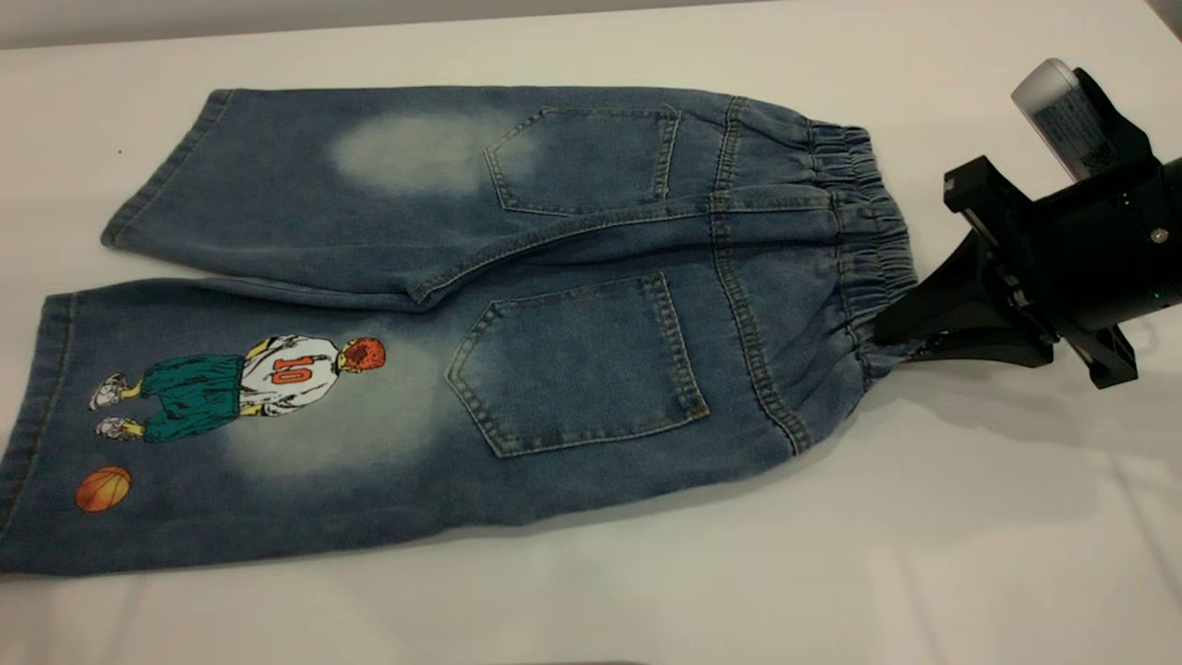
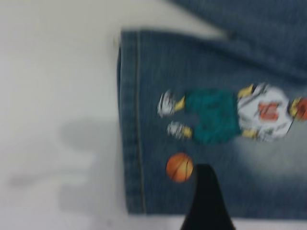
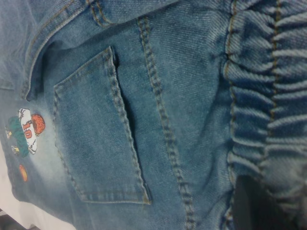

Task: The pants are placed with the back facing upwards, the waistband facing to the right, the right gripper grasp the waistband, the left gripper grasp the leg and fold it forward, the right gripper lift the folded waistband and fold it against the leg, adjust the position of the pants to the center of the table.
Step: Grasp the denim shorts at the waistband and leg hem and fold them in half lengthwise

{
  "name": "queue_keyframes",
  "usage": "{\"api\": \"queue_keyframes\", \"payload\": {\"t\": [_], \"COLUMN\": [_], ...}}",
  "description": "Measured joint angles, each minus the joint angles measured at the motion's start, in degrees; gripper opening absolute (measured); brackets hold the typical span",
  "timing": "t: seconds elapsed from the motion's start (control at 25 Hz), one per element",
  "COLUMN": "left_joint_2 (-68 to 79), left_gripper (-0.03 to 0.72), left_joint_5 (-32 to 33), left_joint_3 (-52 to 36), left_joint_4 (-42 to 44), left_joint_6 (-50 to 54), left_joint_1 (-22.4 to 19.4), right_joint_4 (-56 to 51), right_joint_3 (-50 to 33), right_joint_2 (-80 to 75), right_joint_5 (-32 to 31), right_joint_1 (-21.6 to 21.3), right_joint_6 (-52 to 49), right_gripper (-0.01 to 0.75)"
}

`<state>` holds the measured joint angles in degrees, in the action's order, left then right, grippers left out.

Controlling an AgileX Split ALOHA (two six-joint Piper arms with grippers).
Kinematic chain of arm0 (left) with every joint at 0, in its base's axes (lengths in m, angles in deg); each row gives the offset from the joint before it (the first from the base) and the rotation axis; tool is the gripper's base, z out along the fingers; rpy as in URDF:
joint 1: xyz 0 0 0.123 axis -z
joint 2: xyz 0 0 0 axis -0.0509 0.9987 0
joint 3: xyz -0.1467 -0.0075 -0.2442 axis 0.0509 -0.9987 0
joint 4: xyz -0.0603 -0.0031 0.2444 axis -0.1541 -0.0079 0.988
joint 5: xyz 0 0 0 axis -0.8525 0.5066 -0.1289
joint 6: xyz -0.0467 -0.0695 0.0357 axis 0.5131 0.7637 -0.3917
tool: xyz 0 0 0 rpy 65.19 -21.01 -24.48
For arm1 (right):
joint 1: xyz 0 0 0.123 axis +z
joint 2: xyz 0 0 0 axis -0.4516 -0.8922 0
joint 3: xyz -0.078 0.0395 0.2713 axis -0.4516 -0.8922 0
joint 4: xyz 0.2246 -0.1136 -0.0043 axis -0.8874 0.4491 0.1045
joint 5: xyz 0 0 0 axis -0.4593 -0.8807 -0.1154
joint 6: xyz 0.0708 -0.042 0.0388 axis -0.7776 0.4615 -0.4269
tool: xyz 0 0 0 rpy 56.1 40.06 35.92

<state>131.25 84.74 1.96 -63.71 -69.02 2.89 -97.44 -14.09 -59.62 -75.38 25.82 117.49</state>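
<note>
The pants (image 1: 572, 369) lie flat on the table (image 1: 923, 554), back pockets up, with the elastic waistband (image 1: 859, 222) to the right. My right gripper (image 1: 891, 337) is shut on the near end of the waistband, and the fabric bunches into its tip. In the right wrist view the gathered waistband (image 3: 268, 96) runs over the right gripper (image 3: 249, 206). The leg (image 1: 231, 434) with the basketball-player print lies at the near left. The left gripper (image 2: 207, 201) shows only in the left wrist view, hanging above the leg (image 2: 268, 172) next to the orange ball (image 2: 180, 166), near the hem.
The plain leg (image 1: 305, 185) lies farther back, beside the printed one. Bare white tabletop (image 2: 57, 96) spreads beyond the hem, and more lies in front of the pants. The table's far edge (image 1: 277, 28) runs along the back.
</note>
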Motion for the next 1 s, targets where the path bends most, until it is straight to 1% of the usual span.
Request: {"api": "queue_keyframes", "payload": {"t": [0.2,0.36,0.72,0.88,0.92,1.0], "left_joint_2": [8.0,16.0,29.0,33.2,36.3,37.4], "left_gripper": [0.451,0.451,0.451,0.451,0.451,0.451], "left_joint_5": [3.8,4.2,-0.2,-2.4,-3.6,-4.3], "left_joint_3": [0.0,0.3,0.5,0.6,0.7,0.8], "left_joint_4": [0.3,0.4,7.0,11.5,14.7,15.7], "left_joint_6": [0.0,0.0,2.0,2.9,4.5,5.0], "left_joint_1": [0.0,0.0,0.0,0.0,0.0,0.0], "right_joint_4": [0.2,0.7,1.0,1.0,1.0,1.0], "right_joint_3": [0.0,0.0,0.0,0.0,0.0,0.0], "right_joint_2": [0.0,0.0,0.0,0.0,0.0,0.0], "right_joint_5": [-0.2,-0.2,-0.3,-0.3,-0.3,-0.3], "right_joint_1": [0.0,0.0,0.0,0.0,0.0,0.0], "right_joint_6": [0.0,0.0,0.1,0.2,0.4,0.4], "right_gripper": [0.035,0.035,0.036,0.037,0.037,0.037]}}
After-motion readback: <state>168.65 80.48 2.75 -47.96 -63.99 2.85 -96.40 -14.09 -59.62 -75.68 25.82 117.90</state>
